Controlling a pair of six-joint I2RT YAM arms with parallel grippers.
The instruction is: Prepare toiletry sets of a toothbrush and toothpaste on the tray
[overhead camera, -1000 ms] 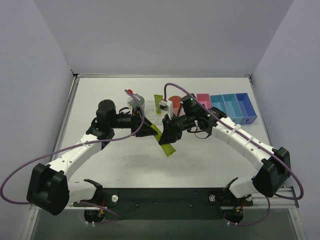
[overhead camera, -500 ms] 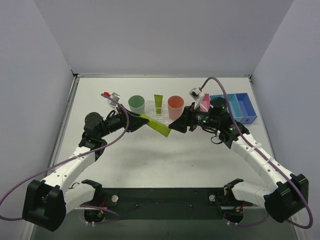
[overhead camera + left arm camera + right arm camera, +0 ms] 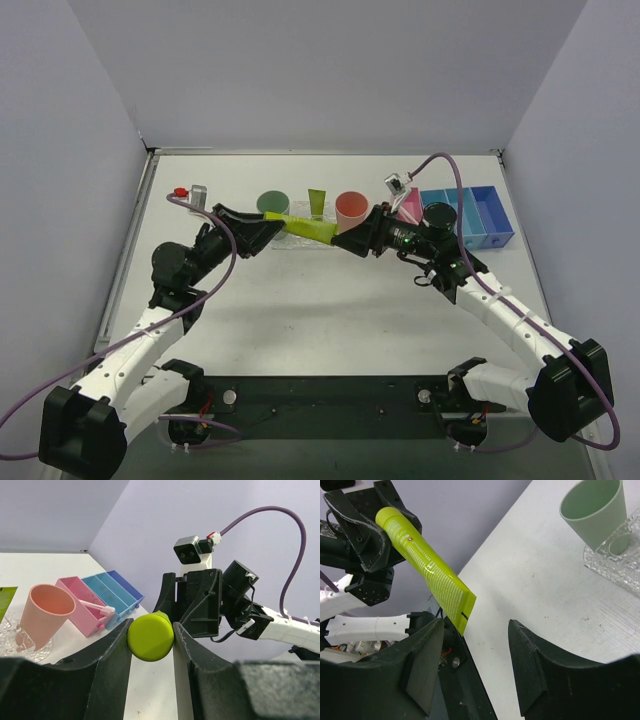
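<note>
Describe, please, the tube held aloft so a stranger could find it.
Find the clear tray across the table. Just before it, the left pincer clamps a lime-green tube by its cap. Its twin rests on the tray; this one hangs in mid-air.

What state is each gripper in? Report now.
Left gripper: shut on the lime-green tube.
Right gripper: open, holding nothing.

Bright, even light from above — the white table [image 3: 330,310] carries only soft, pale shadows beneath the left tool [image 3: 272,228] and right tool [image 3: 345,240]. In the wrist views their near fingers [image 3: 100,680] are dark and slightly soft; beyond them, everything is sharp.
</note>
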